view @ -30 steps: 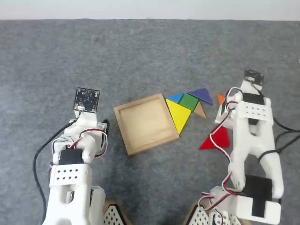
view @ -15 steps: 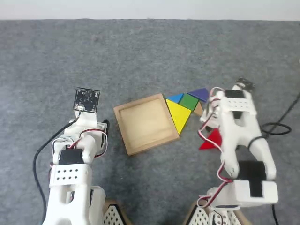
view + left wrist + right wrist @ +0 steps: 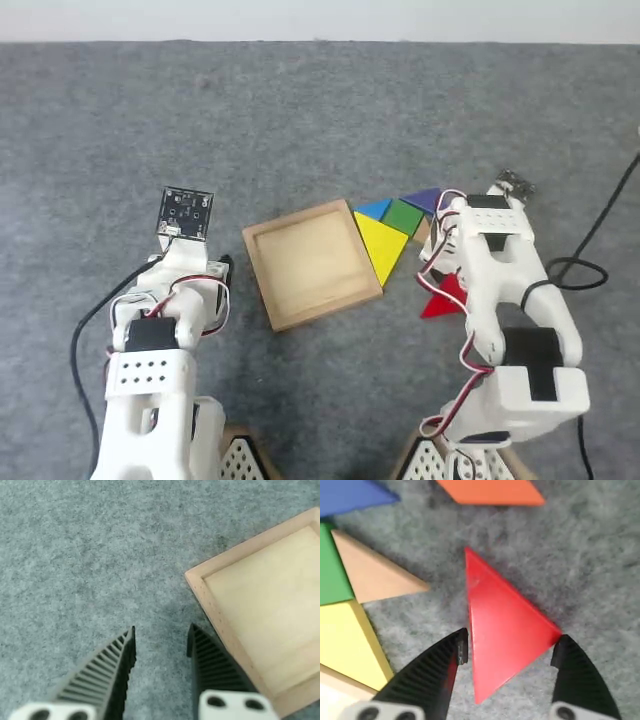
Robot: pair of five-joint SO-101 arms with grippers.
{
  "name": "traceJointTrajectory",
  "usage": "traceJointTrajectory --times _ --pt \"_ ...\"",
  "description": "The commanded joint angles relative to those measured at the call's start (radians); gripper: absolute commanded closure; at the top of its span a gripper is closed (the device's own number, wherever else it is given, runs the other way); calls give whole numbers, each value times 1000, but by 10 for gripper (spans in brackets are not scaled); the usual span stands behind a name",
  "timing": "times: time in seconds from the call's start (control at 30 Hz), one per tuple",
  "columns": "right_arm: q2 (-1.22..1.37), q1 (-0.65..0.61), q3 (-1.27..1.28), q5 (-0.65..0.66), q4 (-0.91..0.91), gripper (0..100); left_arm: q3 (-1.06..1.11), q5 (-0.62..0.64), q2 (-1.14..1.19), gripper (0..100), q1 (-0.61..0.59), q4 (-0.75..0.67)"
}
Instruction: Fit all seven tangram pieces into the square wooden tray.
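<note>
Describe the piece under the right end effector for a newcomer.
Find the square wooden tray; coloured pieces cluster at its right edge. Past them, alone on the carpet, lies the red triangle: the only red piece, straddled by the right end effector.

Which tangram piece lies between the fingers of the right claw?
The red triangle. It alone lies inside the open right claw; the tan triangle and orange piece lie beyond it.

Pale matt wooden tray (image 3: 312,262)
</note>
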Motion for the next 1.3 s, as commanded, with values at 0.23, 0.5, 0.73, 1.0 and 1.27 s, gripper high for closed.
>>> traceJointTrajectory --times 0.23,0.5,0.73,1.0,1.27 --pt "-1 18 -41 -8 -25 744 -13 -2 3 830 9 3" --pt "107 96 -92 40 -7 836 -13 -2 5 830 9 3" --pt "113 99 -110 43 15 846 -13 -2 5 830 9 3" --pt "110 239 -195 78 35 872 -13 -2 5 830 9 3" --pt "110 367 -279 164 93 869 -13 -2 5 830 9 3"
